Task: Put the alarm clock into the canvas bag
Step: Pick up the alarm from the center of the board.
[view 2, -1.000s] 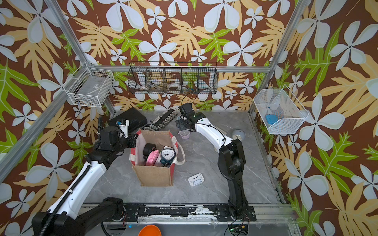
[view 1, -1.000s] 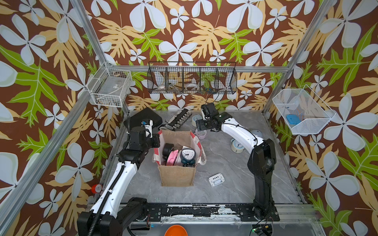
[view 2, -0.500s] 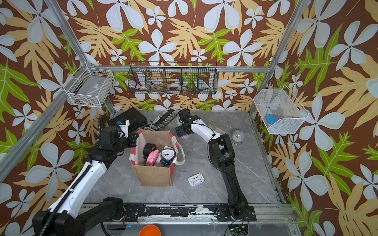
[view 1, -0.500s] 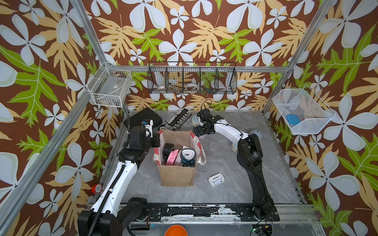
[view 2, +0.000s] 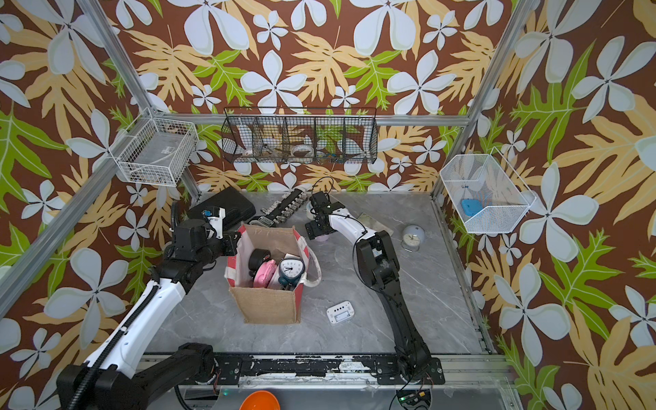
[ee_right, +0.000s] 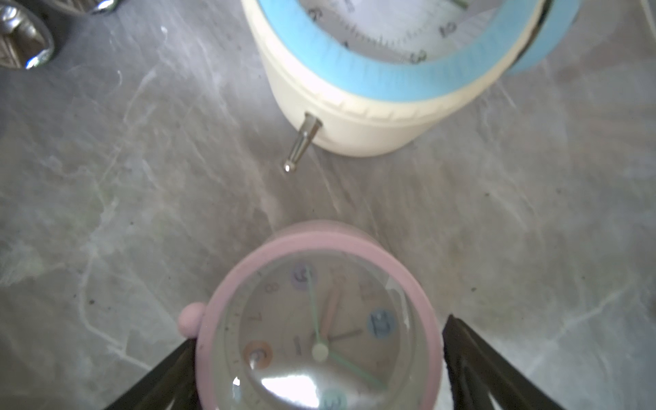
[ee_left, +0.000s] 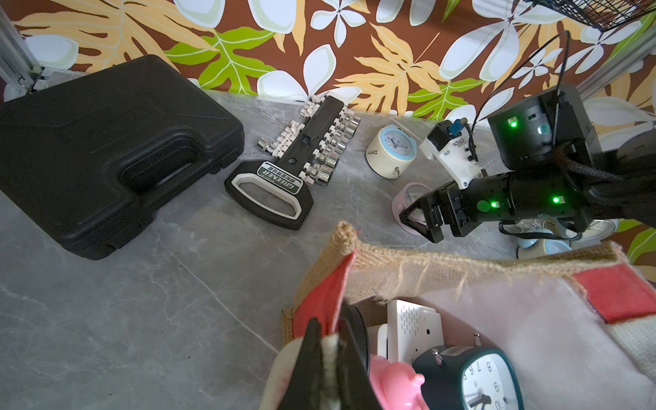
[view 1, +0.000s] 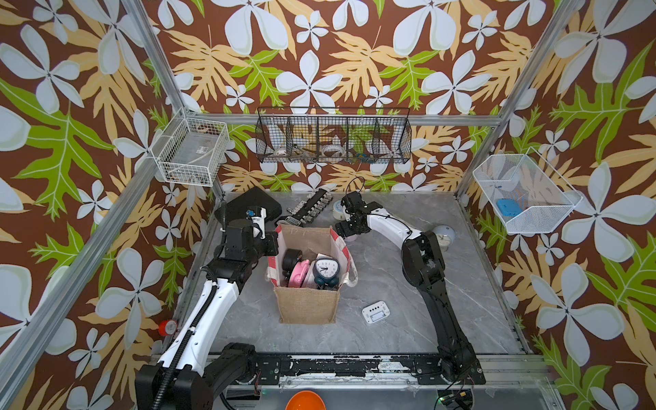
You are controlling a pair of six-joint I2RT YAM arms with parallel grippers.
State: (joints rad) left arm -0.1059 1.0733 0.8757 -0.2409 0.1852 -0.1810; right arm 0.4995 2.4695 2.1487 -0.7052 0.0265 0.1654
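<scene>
While left gripper (ee_left: 330, 328) pinched canvas bag (ee_left: 461, 269) rim, jaws closed, right gripper (ee_right: 321, 333) straddled pink alarm clock (ee_right: 316, 312) on table (ee_right: 142, 177), jaws spread wide, unclamped.

Both top views are looking steeply down from high above the front of my bench (view 1: 383, 284), far enough off to be taking in both arms whole. My left wrist camera is riding just behind my left tool (ee_left: 328, 330), looking past it over the canvas bag (ee_left: 461, 269) toward my right tool (ee_left: 420, 222). My right wrist camera is hanging close over the bench, facing ahead of its tool onto the pink clock (ee_right: 319, 319) and cream clock (ee_right: 372, 88), which the left wrist view is also catching.
</scene>
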